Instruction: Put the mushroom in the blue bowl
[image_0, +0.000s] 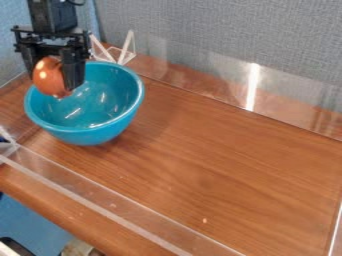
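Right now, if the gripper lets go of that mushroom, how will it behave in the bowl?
The mushroom looks rounded, so it will probably roll. The blue bowl has glossy, curved sides, likely guiding it to the bottom. The gripper holds it undeformed, suggesting it's fairly stiff.

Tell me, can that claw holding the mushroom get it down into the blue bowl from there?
Probably yes. The claw grips the mushroom at the blue bowl's far-left rim, and nothing blocks the open bowl below.
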